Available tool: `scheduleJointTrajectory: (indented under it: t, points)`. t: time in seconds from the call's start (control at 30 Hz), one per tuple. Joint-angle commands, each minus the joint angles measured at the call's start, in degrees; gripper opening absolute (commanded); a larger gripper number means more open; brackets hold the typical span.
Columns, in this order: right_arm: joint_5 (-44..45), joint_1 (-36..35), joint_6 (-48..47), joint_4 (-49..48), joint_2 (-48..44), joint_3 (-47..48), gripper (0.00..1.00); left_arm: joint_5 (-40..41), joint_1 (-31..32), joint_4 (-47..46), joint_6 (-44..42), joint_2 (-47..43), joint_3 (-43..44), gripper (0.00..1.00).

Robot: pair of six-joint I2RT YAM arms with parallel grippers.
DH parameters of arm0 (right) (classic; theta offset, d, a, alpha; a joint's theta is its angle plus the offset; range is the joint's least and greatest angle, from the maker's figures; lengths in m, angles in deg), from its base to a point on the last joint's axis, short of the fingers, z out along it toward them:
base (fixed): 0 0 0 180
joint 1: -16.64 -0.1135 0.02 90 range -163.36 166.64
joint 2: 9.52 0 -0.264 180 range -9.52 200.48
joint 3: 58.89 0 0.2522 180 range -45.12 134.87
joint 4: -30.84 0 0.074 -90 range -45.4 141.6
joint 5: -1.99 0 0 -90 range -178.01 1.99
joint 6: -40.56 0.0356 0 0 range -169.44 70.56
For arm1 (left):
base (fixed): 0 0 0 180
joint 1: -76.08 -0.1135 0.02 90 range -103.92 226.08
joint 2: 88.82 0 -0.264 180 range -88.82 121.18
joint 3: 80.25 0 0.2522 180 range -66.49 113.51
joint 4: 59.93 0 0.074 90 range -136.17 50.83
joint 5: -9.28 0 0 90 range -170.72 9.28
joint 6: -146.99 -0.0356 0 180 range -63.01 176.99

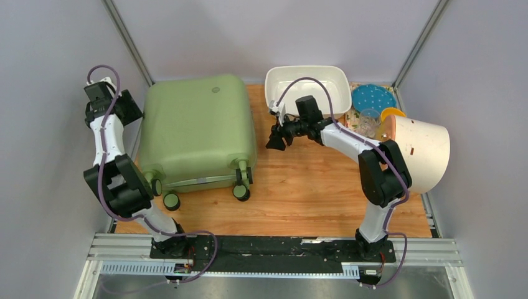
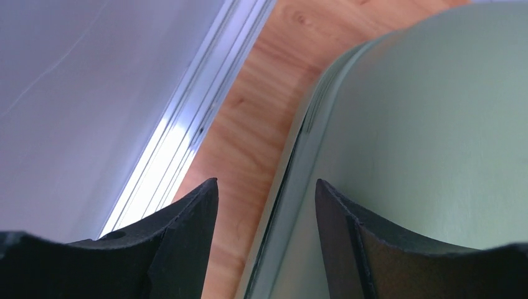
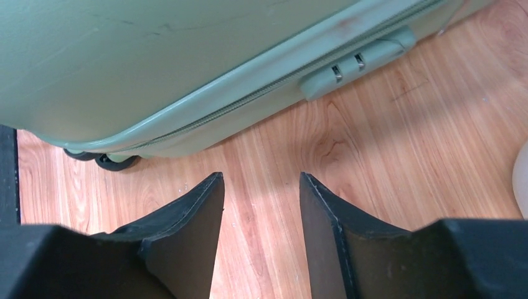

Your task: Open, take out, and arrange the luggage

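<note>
**Suitcase [image 1: 196, 131] shut: the whole job is ahead of you**

You are at the very start. The suitcase lies flat on the left rear part of the wooden table [image 1: 311, 187], with its wheels [image 1: 241, 192] toward you. Its two halves are closed on each other. In the right wrist view the zipper [image 3: 261, 93] runs unbroken along the side seam to the lock [image 3: 358, 62], where two metal pulls look parked. Judge it as fully zipped: nothing is open, nothing is out, and nothing is arranged.

Your left gripper [image 2: 266, 187] is at the suitcase's far left corner, next to the wall [image 2: 75, 93]. Its fingers are apart and hold nothing, and the seam runs up between them. You cannot tell from these views whether either finger touches the shell.

Your right gripper [image 3: 261, 177] hangs over bare wood between the suitcase and the white tub [image 1: 336, 78]. It faces the suitcase's right side with its fingers spread and empty, near the shell but apart from it.

All of this is left to do:
- Free the pulls at the lock.
- Run the zipper round the edge.
- Lift the top half.
- Take out whatever is inside; the contents are hidden for now.
- Set the contents in order.

The pulls are small and sit low against the shell, so expect the first pinch to need care.
</note>
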Motion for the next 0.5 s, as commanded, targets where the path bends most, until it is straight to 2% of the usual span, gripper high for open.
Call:
scheduleJointTrajectory:
  t: [0.0,0.03,0.13,0.23,0.33,0.47]
  points:
    - [-5.2,-0.7,-8.5,1.1,0.6,0.4,0.5,-21.1,3.6,-1.8,-0.4,8.5,2.5,0.67]
    - [-5.1,-0.9,-9.0,1.1,0.8,0.3,0.5,-25.2,5.4,-1.1,-1.6,9.8,3.3,0.67]
    - [-5.1,-1.7,-9.8,-0.2,2.2,0.6,0.49,-29.5,9.4,4.5,-6.0,16.2,10.3,0.67]
    - [-5.4,-2.9,-10.0,-2.1,2.6,0.3,0.49,-28.8,11.2,9.5,-9.8,21.6,18.6,0.67]
    - [-5.6,-4.6,-9.2,-3.6,2.5,0.1,0.49,-23.6,10.7,10.0,-9.9,22.5,25.0,0.71]
    - [-4.9,-9.1,-5.9,-6.5,1.8,-0.1,0.49,-16.2,9.1,7.3,-12.5,16.4,30.2,0.79]
